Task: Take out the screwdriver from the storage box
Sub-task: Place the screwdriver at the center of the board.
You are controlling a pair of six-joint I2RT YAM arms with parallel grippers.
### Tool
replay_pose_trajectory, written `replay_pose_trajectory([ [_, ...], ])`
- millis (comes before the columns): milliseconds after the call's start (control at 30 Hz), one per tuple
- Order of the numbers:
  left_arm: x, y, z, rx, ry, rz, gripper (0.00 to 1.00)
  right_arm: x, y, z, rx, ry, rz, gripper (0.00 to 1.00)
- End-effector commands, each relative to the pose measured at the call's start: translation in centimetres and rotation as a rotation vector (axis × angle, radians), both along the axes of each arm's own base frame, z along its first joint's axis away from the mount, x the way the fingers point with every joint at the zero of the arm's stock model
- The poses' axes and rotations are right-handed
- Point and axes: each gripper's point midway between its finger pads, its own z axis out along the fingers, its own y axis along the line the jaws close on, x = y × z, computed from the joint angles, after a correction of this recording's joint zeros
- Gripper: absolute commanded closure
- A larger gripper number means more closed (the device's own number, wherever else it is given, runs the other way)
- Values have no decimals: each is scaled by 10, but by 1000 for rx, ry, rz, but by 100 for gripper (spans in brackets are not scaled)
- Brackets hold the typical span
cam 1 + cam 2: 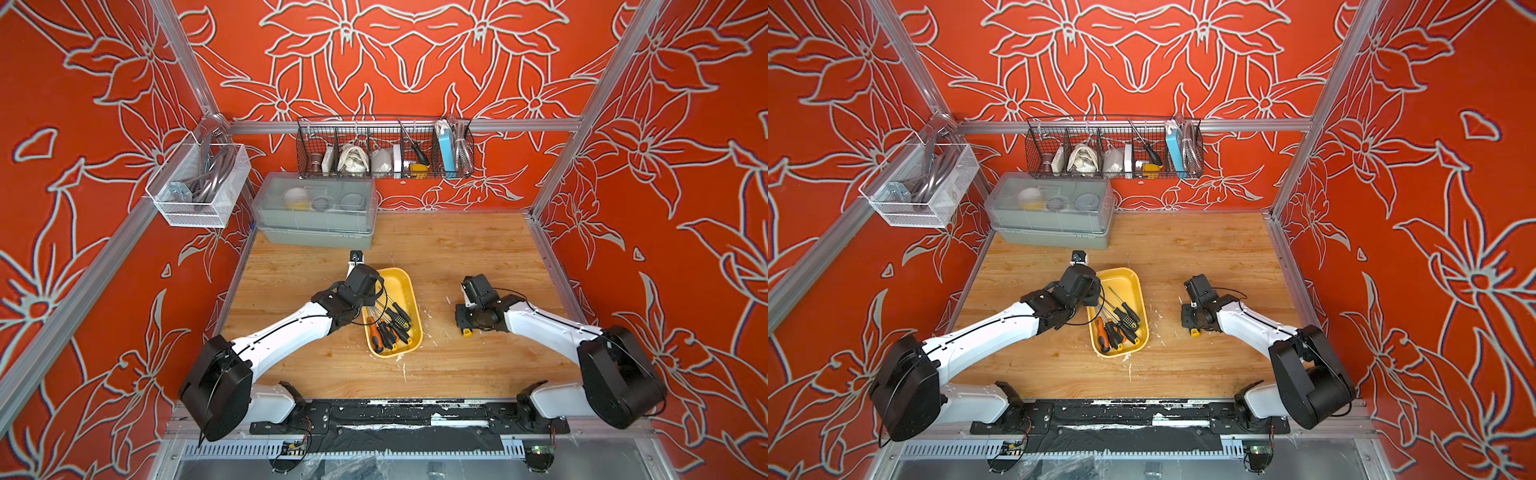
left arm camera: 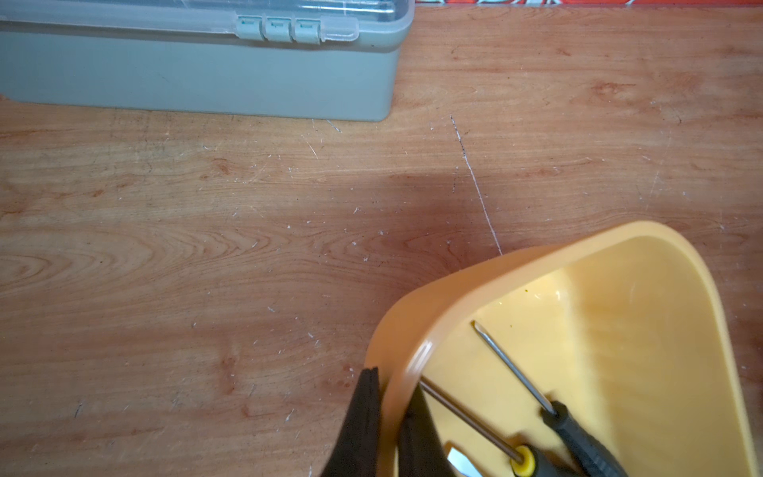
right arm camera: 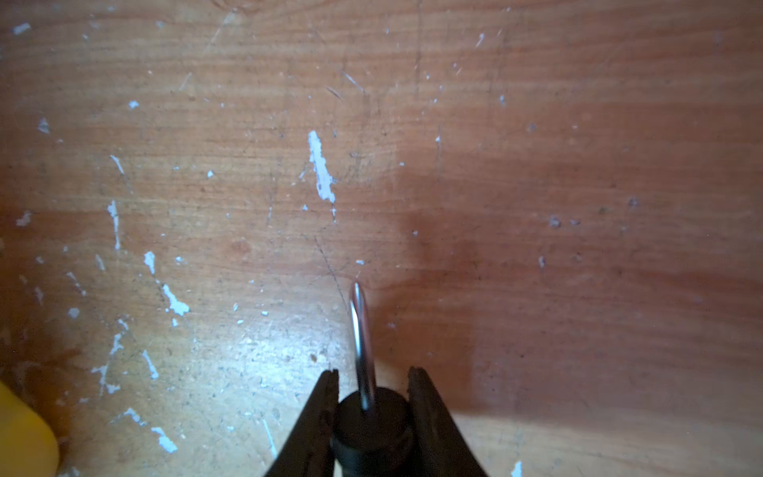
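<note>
While the right pincer (image 3: 373,371) grips a screwdriver (image 3: 371,427), the box (image 1: 399,284) holds others (image 1: 392,328).

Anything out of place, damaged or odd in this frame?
Only wear: the wooden tabletop is scratched and flecked with white chips, thickest beside the yellow tray. The tray sits slightly askew to the table edges, its screwdrivers in a loose, crossed pile. Nothing looks spilled or broken.

Overhead pair, wrist views near storage box (image 2: 516,264)
</note>
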Motion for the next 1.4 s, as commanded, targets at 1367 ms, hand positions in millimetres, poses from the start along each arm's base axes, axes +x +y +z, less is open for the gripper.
replay_pose_trajectory([
  [1367,7,1,17,-34,-64,15,100,11,-1,-13,-22,71,8,70],
])
